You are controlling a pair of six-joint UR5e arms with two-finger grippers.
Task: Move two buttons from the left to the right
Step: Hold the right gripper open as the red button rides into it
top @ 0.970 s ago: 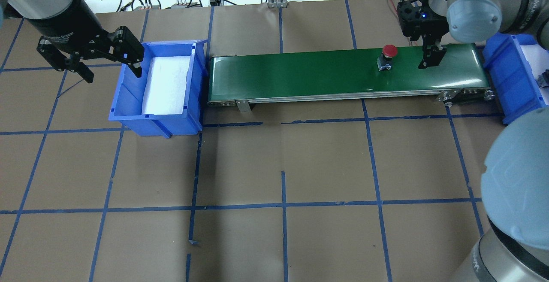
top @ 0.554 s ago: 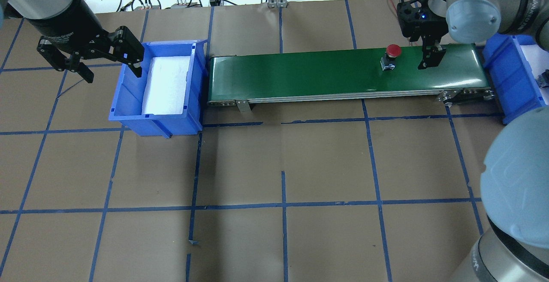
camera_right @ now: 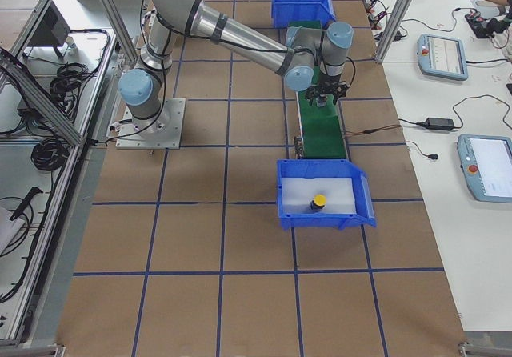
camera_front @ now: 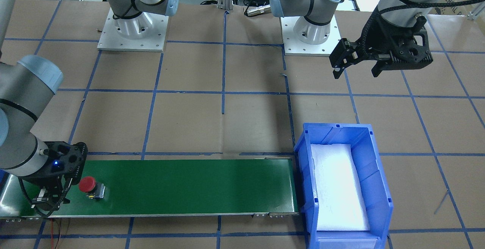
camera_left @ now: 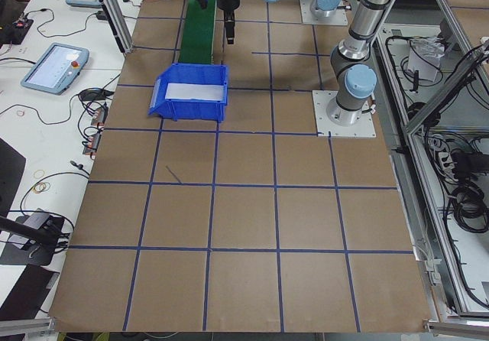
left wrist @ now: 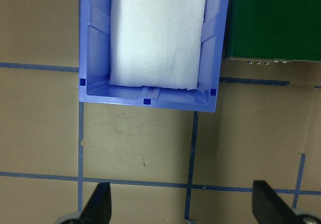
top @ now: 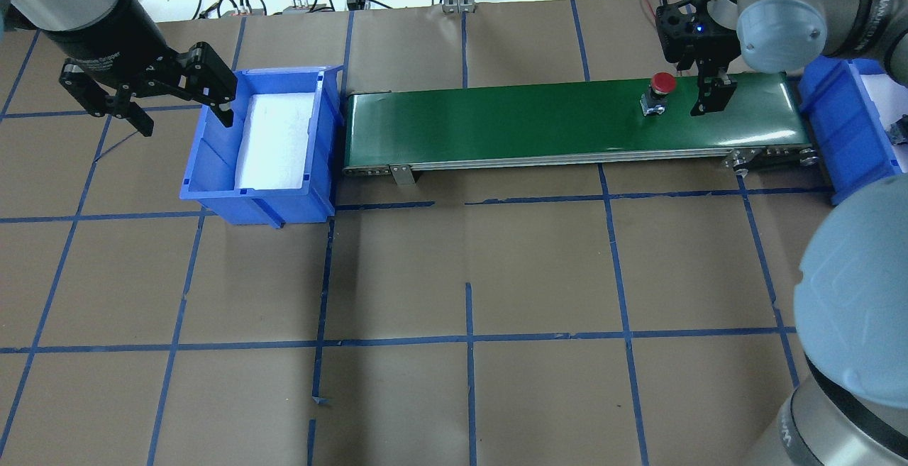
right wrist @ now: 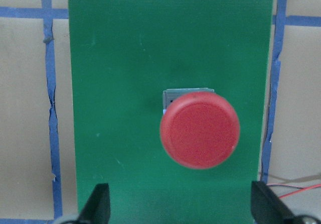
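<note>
While hovering low over the green conveyor belt [top: 496, 122], shows the right gripper [right wrist: 183, 209] spread wide, holding nothing. Finds the red button [right wrist: 199, 129] upright just ahead, centred between the fingertips. Looks like pick-up of the second button. Calls next for a straight drop, a squeeze on the square body under the cap, then a carry to the blue bin [camera_right: 324, 221] behind, already holding the yellow button [camera_right: 318, 202]. Leaves the left gripper [top: 184, 120] far off, equally spread and empty, just short of the other blue bin [top: 284, 200].
</note>
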